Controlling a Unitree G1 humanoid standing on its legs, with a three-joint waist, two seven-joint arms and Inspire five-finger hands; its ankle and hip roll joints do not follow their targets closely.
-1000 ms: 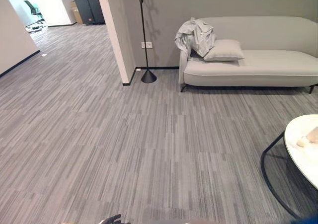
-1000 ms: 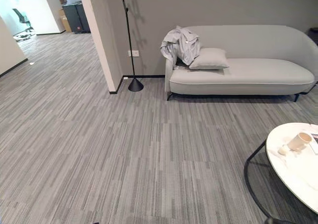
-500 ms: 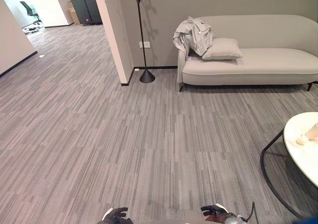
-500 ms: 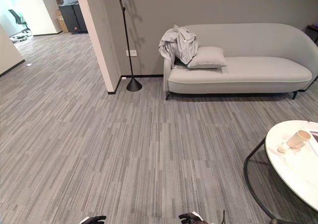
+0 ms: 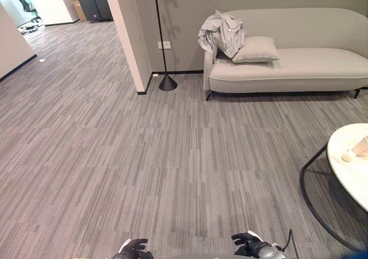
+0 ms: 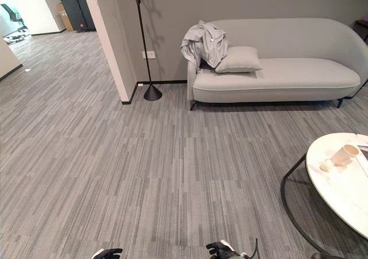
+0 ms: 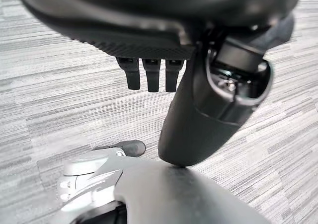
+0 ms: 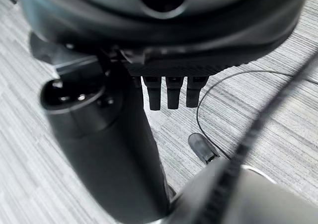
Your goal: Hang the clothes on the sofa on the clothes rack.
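Since a second ago the whole scene has slid as the camera moved, and both hands have come into view at the bottom edge; the furniture itself has not shifted.

Grey striped carpet floor (image 5: 144, 155) takes up most of the frame. At the upper right stands the long pale grey upholstered sofa (image 5: 310, 69), its back to the grey wall (image 6: 259, 0). The crumpled light grey garment (image 5: 221, 34) is draped over the sofa's left end, touching a pale grey square cushion (image 5: 256, 49) that leans beside it. Just left of the sofa a thin black pole with a cone-shaped base (image 5: 167, 82) rises by a cream wall corner (image 5: 127, 35).

At the right edge sits a round white-topped table on a black wire frame (image 6: 322, 155) — on it a pale paper cup (image 6: 344, 154) stands upright; whether anything is in it cannot be told.

The left hand (image 5: 133, 250) and right hand (image 5: 247, 244) hang low, well apart from the garment, fingers loosely straight and holding nothing — the left wrist view shows its fingers (image 7: 151, 75) hanging free above the carpet.
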